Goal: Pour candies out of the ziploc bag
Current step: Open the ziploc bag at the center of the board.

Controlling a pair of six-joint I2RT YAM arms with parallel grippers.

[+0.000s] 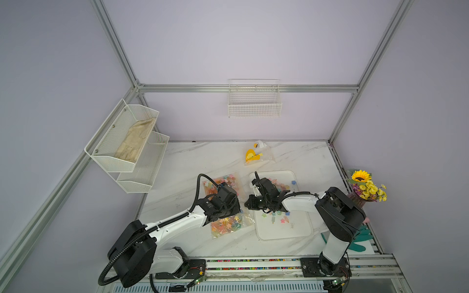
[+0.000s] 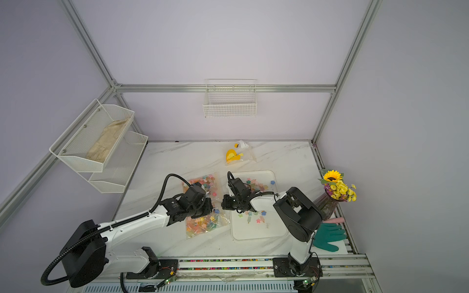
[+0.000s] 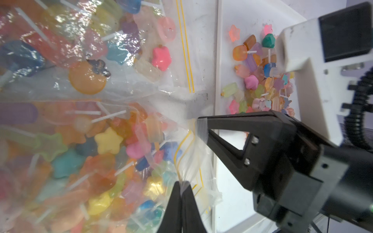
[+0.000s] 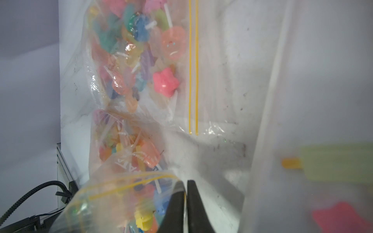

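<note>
Ziploc bag [image 1: 228,225]: clear plastic, yellow zip lines, lying on white marble counter [image 1: 203,157], mouth beside white rectangular tray [image 1: 284,229].
Left fingers [image 3: 174,207]: closed, pinching the bag's mouth edge.
Right fingers [image 4: 193,207]: nearly closed on the same edge.
Candies [image 3: 109,140]: colourful stars and flowers on sticks, mostly inside the bag; some scattered on tray.

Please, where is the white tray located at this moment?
In both top views the white tray lies on the marble table, toward the robot's right, between the candy-filled ziploc bag and the flower vase.
</note>
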